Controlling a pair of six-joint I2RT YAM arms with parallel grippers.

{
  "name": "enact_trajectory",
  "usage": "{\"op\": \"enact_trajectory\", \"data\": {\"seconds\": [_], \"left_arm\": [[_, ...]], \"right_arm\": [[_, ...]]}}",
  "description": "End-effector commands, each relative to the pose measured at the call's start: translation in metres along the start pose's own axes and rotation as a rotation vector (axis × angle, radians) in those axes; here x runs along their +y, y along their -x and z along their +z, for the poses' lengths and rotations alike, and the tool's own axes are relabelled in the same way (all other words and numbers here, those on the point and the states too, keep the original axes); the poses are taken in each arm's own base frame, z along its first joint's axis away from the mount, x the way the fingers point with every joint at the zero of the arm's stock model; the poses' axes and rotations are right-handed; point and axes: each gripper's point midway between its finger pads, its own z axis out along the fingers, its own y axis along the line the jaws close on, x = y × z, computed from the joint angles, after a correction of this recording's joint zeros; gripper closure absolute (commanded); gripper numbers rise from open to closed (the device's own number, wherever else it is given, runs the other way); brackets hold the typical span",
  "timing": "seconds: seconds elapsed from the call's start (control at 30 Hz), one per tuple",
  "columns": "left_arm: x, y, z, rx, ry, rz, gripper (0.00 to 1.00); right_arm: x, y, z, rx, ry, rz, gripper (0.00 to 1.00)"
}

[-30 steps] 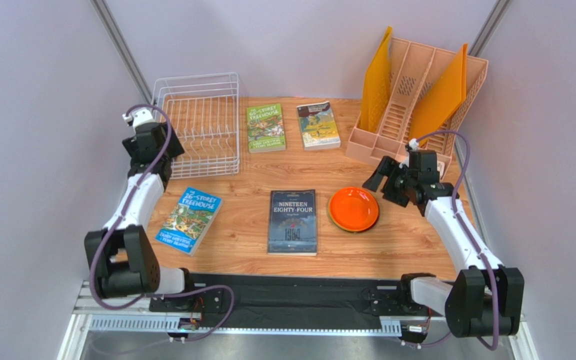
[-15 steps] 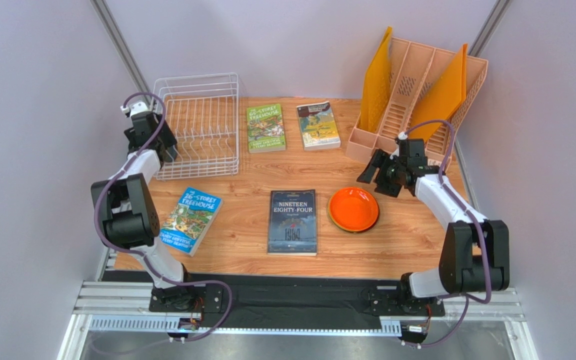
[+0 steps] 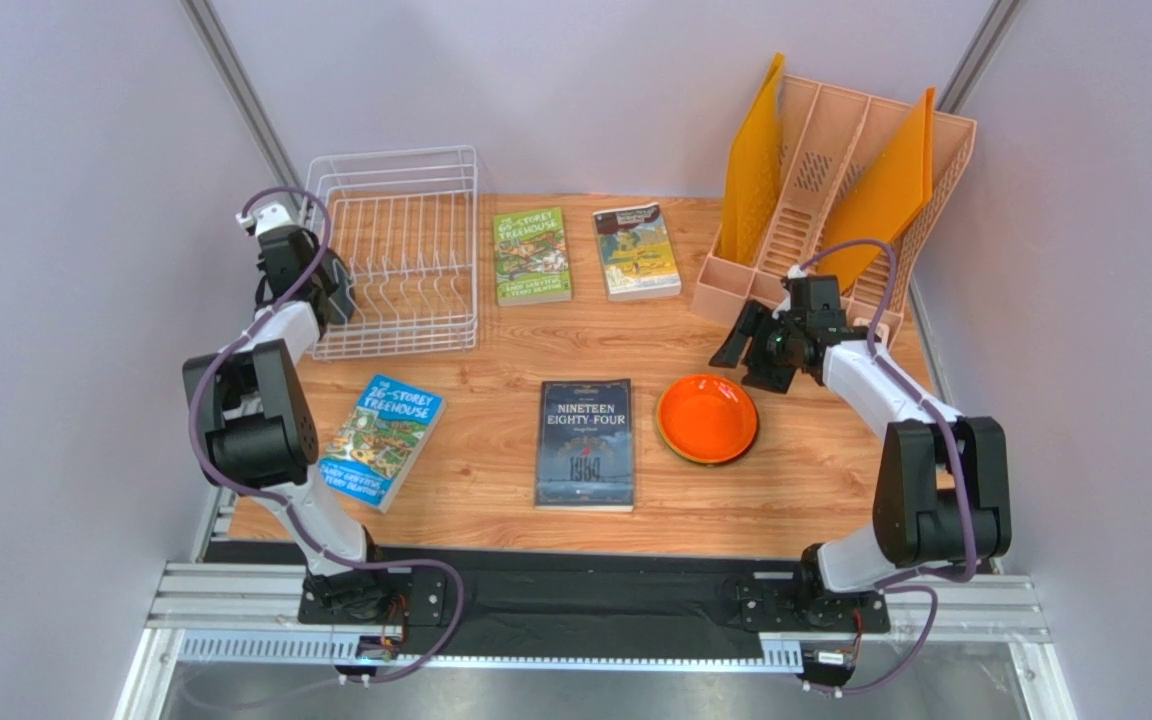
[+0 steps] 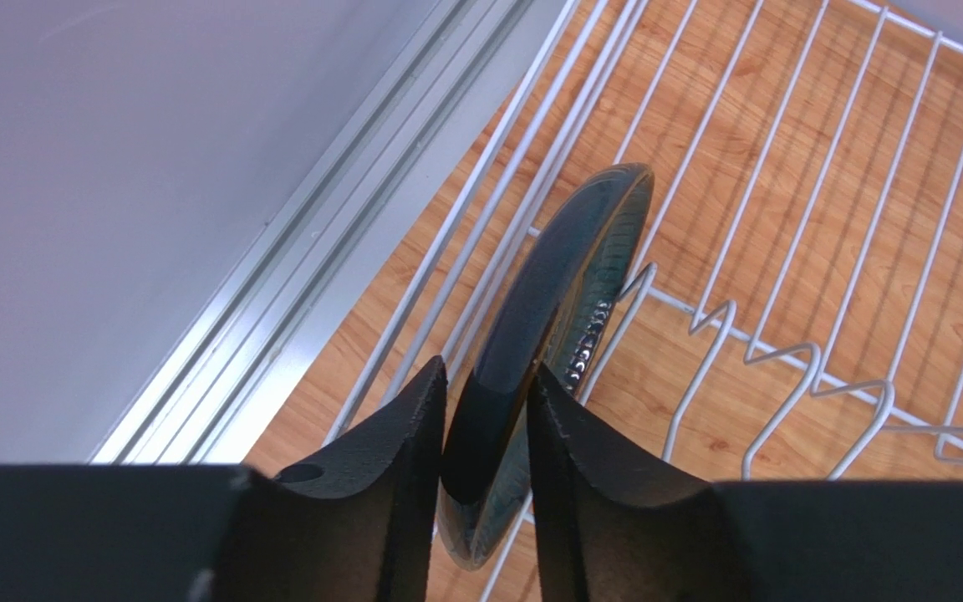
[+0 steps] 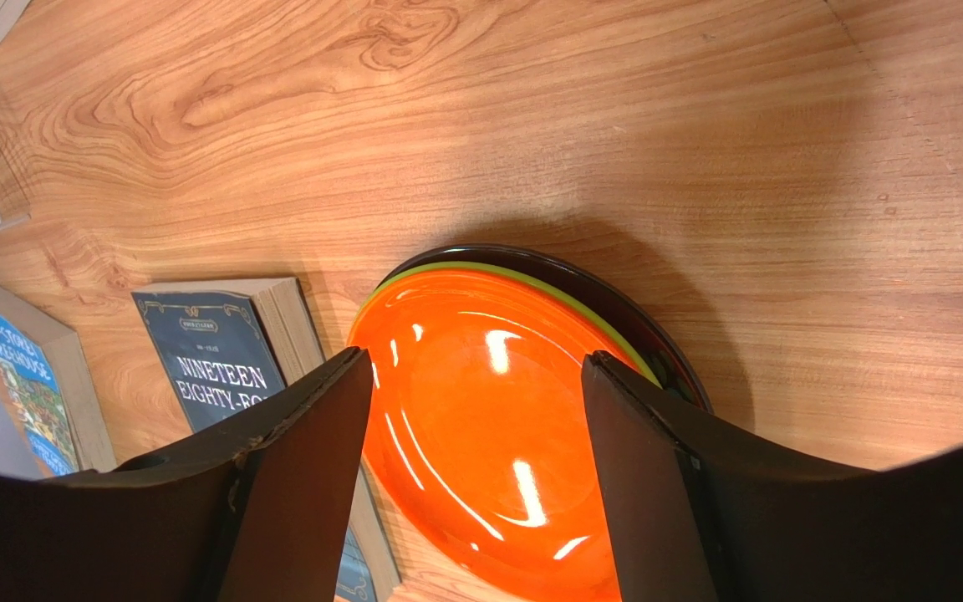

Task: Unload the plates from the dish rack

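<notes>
The white wire dish rack (image 3: 391, 156) stands at the back left of the table. A dark teal-grey plate (image 4: 575, 270) stands on edge among its tines (image 4: 813, 364), near the rack's left side. My left gripper (image 4: 487, 376) is shut on that plate's rim, one finger on each face; from above the left gripper (image 3: 330, 300) sits at the rack's left edge. An orange plate (image 3: 707, 417) tops a stack on the table, with a lime green plate (image 5: 575, 301) and a dark plate (image 5: 650, 326) under it. My right gripper (image 5: 474, 364) hangs open above the stack, holding nothing.
A dark book titled Nineteen Eighty-Four (image 3: 585, 443) lies just left of the plate stack. A blue book (image 3: 378, 440) lies at the front left, and two more books (image 3: 531, 255) lie beside the rack. A peach organizer (image 3: 838, 195) with orange dividers stands at the back right.
My left gripper has moved in over the rack's left side and shut on the dark plate. My right gripper has shifted a little to the left above the stack, jaws slightly narrower.
</notes>
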Motion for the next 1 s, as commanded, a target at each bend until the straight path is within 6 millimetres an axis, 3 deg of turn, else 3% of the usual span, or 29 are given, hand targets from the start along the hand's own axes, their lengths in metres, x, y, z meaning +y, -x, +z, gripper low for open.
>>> {"op": "enact_trajectory", "data": {"seconds": [0.0, 0.3, 0.4, 0.53, 0.97], "left_arm": [[-0.003, 0.015, -0.005, -0.052, -0.028, -0.014, 0.68], [-0.004, 0.011, -0.007, -0.035, -0.048, 0.010, 0.83], [-0.008, 0.010, -0.007, -0.029, -0.071, 0.025, 0.99], [-0.019, 0.007, -0.007, -0.013, -0.135, 0.056, 1.00], [-0.027, 0.013, -0.018, 0.005, -0.203, 0.213, 1.00]], "right_arm": [[0.014, 0.016, -0.002, -0.043, 0.042, -0.041, 0.32], [0.012, 0.011, -0.001, -0.030, 0.042, -0.046, 0.32], [0.009, 0.009, 0.001, -0.022, 0.035, -0.046, 0.31], [0.008, 0.007, 0.002, -0.013, 0.033, -0.045, 0.31], [0.004, 0.006, 0.005, -0.008, 0.016, -0.052, 0.30]]}}
